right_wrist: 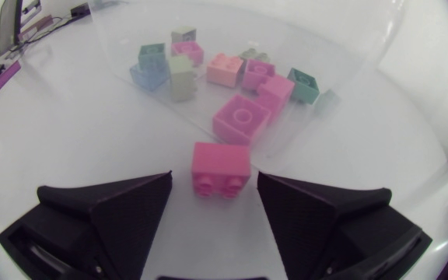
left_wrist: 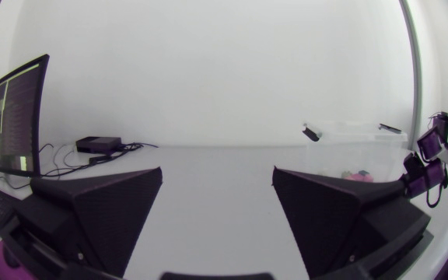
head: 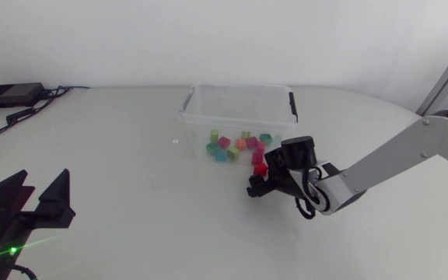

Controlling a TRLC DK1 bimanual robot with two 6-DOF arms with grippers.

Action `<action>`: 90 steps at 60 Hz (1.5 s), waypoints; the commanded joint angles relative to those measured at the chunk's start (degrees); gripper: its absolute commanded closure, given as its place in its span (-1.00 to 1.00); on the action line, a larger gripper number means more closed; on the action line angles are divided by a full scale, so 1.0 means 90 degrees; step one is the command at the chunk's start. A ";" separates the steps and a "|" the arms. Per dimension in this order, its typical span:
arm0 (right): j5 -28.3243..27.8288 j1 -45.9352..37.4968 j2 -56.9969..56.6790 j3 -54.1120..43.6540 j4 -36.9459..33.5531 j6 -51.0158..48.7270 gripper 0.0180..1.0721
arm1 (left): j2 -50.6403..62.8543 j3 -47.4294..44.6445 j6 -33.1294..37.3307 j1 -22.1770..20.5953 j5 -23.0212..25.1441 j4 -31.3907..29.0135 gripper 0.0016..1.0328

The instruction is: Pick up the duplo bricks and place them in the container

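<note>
Right hand (right_wrist: 214,180): wide open, empty; pink brick (right_wrist: 221,167) between its fingers, untouched
Left hand (left_wrist: 218,173): open, empty
Brick: mid-frame in head view, on the surface just outside container (head: 197,128)
Risk: I expect off-centre closing shoves it against the wall

Container wall (right_wrist: 179,117) apparently blocks passage beyond the brick (right_wrist: 221,168).

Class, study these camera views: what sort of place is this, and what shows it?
Probably a robotics lab bench: the left arm and right arm at a white table, a clear container of duplo bricks, a red brick by the right gripper.
</note>
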 commanded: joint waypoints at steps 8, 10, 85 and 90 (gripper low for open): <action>-0.0033 -0.0053 0.0198 0.0115 0.0092 0.0219 0.22 | -0.0057 -0.0069 -0.0076 0.0039 0.0017 -0.0062 -0.92; -0.0062 -0.0053 0.0188 0.0105 0.0082 0.0258 0.31 | -0.0048 -0.0069 -0.0076 0.0039 0.0017 -0.0062 -0.92; 0.0182 0.0299 -0.1736 0.2546 -0.1978 0.0697 0.36 | -0.0057 -0.0069 -0.0076 0.0039 0.0017 -0.0062 -0.92; 0.0202 0.0250 -0.1257 0.2888 -0.1949 0.0726 0.36 | -0.0057 -0.0069 -0.0076 0.0039 0.0017 -0.0062 -0.92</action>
